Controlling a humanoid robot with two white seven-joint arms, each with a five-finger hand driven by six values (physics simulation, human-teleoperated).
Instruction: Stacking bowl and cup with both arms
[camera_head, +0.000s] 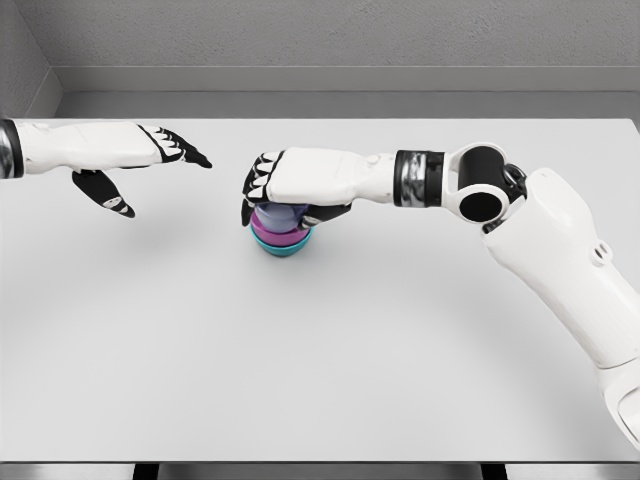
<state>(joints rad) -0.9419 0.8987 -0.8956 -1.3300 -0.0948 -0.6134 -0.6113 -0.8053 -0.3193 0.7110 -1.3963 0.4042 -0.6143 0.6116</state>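
Observation:
A teal bowl (282, 247) sits on the white table (320, 350) a little left of centre, with a magenta bowl (275, 230) nested in it. A lavender cup (277, 213) rests inside the magenta bowl, mostly hidden under my right hand (270, 195). That hand lies over the stack from the right, fingers curled around the cup. My left hand (150, 175) hovers to the left of the stack, well apart from it, fingers spread and thumb hanging down, holding nothing.
The table's far edge meets a grey wall (320, 40) at the back. The right forearm and elbow (480, 190) stretch across the right half of the table.

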